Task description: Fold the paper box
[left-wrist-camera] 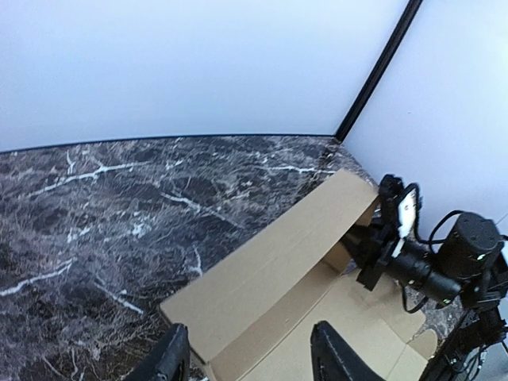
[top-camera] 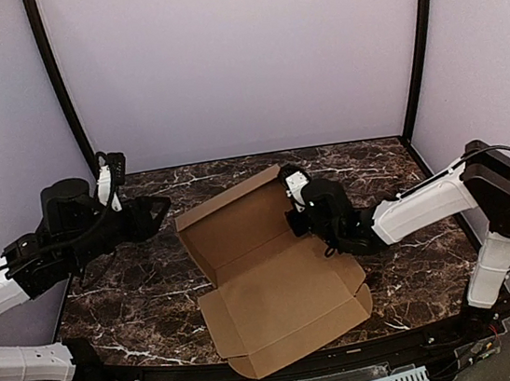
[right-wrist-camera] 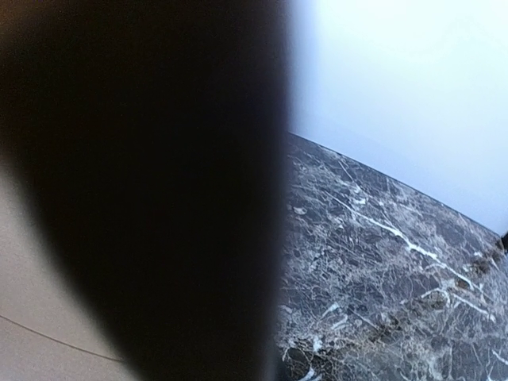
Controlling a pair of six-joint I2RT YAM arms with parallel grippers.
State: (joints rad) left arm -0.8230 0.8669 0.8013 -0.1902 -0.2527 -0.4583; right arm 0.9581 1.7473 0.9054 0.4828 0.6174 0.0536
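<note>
Closest to the arm bases, the plain brown, die-cut corrugated cardboard paper box [top-camera: 282, 290] lies opened out on the dark, white-veined marble surface [top-camera: 129, 301], roughly at its middle. The box's front flap [top-camera: 258, 359] reaches almost to the near edge. The wide base panel is flat, with small tabs along its right side.

Further back, the long rear panel [top-camera: 230, 214] is raised along its crease and leans as a low wall.

The left tool [top-camera: 156, 213] hovers at the left end of that wall. In the left wrist view its fingers [left-wrist-camera: 176, 349] stand apart, with the panel's end just ahead of them and nothing clamped.

The right tool [left-wrist-camera: 361, 242] reaches into the inside corner at the wall's right end, well above the table against the raised cardboard. Its jaws are together, and I cannot tell that it holds anything. Its own camera is mostly blocked by a dark blur.

Beyond lie bare marble and the pale lilac backdrop [top-camera: 238, 61].

The sheet looks light and stiff, bending only at its scored lines. It would likely slide on the polished stone if pushed without a counter-hold. Edges and flap ends look like the best places to pinch. A flat press beside a crease should steady it, while hard squeezing could crush the fluting.
</note>
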